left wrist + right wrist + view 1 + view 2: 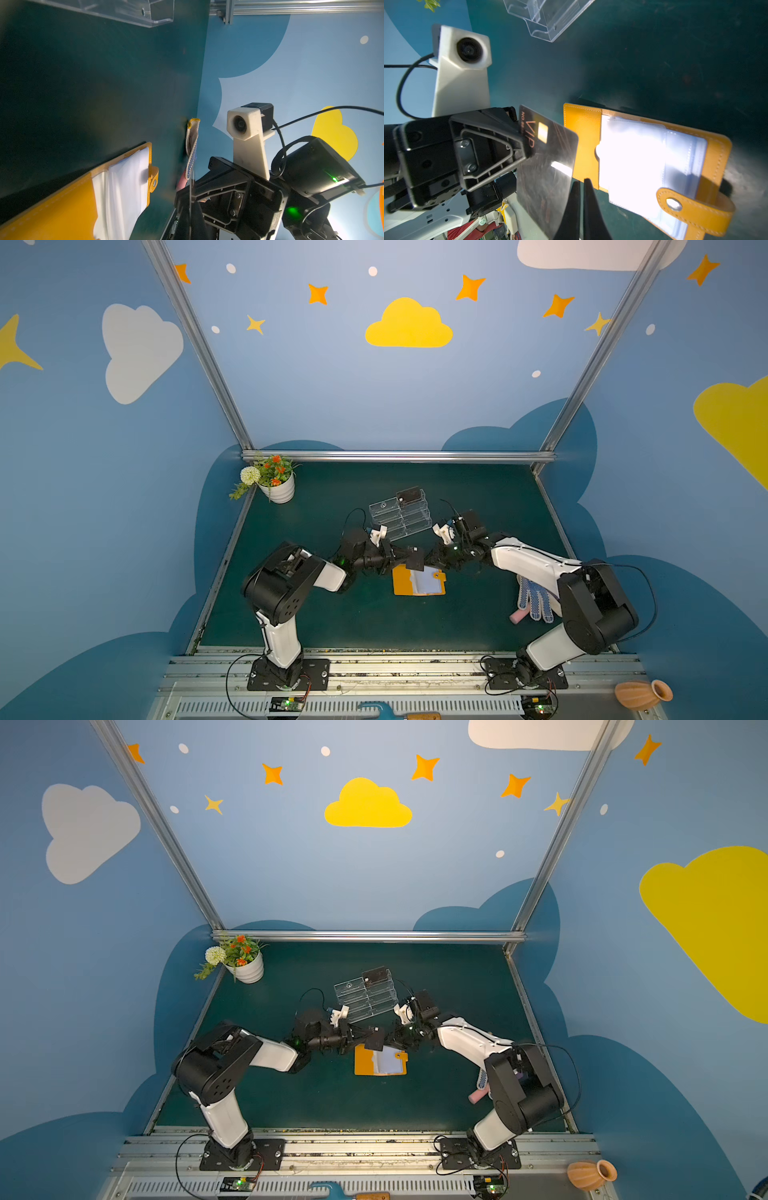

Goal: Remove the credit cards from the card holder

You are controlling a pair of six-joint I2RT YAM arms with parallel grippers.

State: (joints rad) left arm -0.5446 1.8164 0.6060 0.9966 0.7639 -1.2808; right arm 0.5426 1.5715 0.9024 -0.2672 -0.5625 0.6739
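Note:
The orange card holder (402, 584) lies open on the green mat in both top views, its clear sleeve pages (633, 158) glaring white and its snap tab (673, 204) undone. My left gripper (409, 559) is shut on a dark credit card (548, 176) marked VIP and holds it in the air just above the holder's far edge. The left wrist view shows this card edge-on (190, 187). My right gripper (581, 184) is shut on nothing, its tips beside the card's edge. Another dark card (408, 494) stands in the acrylic stand.
The clear acrylic tiered stand (401, 516) sits just behind both grippers. A potted plant (277, 485) stands at the back left corner. A dotted work glove (534, 599) and a pink item (518, 616) lie under the right arm. A clay vase (642, 694) rests off the mat, front right.

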